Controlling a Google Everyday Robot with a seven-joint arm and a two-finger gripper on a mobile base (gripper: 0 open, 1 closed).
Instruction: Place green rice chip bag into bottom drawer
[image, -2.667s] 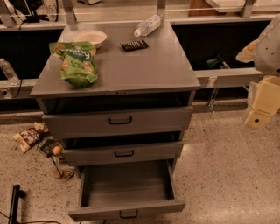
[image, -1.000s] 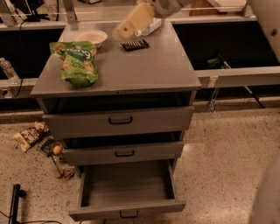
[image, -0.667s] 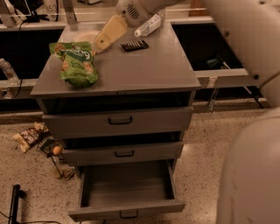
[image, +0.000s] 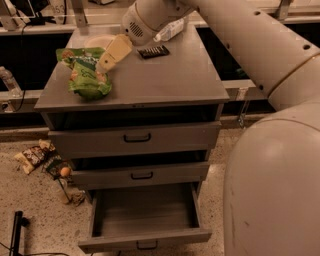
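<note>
Gripper is now at the upper right edge of the green rice chip bag, pointing down-left with its tip overlapping the bag in this view; cannot tell if it is touching. Cannot tell how wide the gripper is set, since it reads as one pale yellow wedge. 0.7 s ago it was higher and further back, beside the plate; 1.0 s ago it was over the small black object; 2.7 s ago the arm was off to the right of the cabinet. The bag is unmoved across all frames, lying on the left part of the cabinet top, just in front of the plate. The black object and the plastic bottle at the back of the top are in the same spots. The bottom drawer is pulled out as before, nothing visible in it; the top drawer and middle drawer are slightly ajar, unchanged. Brown wrappers lie on the floor to the left, same as earlier. The robot body now fills the lower right.
</note>
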